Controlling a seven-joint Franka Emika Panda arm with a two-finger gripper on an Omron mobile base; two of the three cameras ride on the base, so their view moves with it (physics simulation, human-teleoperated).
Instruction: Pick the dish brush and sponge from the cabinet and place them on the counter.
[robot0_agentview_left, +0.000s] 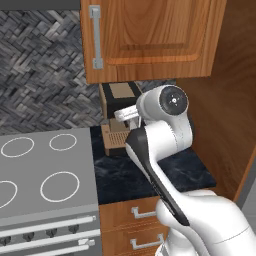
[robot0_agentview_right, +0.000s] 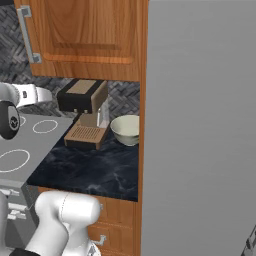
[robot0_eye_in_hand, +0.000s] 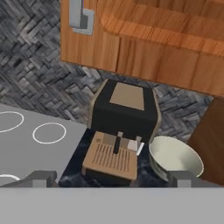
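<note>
The pincer (robot0_eye_in_hand: 111, 178) hangs released before the shut cabinet (robot0_eye_in_hand: 148, 39), above a coffee machine (robot0_eye_in_hand: 122, 118) and bowl (robot0_eye_in_hand: 175, 159) on the black surface (robot0_agentview_left: 150, 175).

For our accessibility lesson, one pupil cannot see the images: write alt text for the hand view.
A closed brown wooden cabinet with a grey bar handle hangs over a black counter, where a black-and-tan coffee machine stands beside a pale bowl. A grey stovetop with white rings lies to the left, and the open tool is at the bottom.

Brown wooden cabinet (robot0_agentview_left: 155, 35) door shut, glossy black counter (robot0_agentview_right: 90, 170) below
</note>
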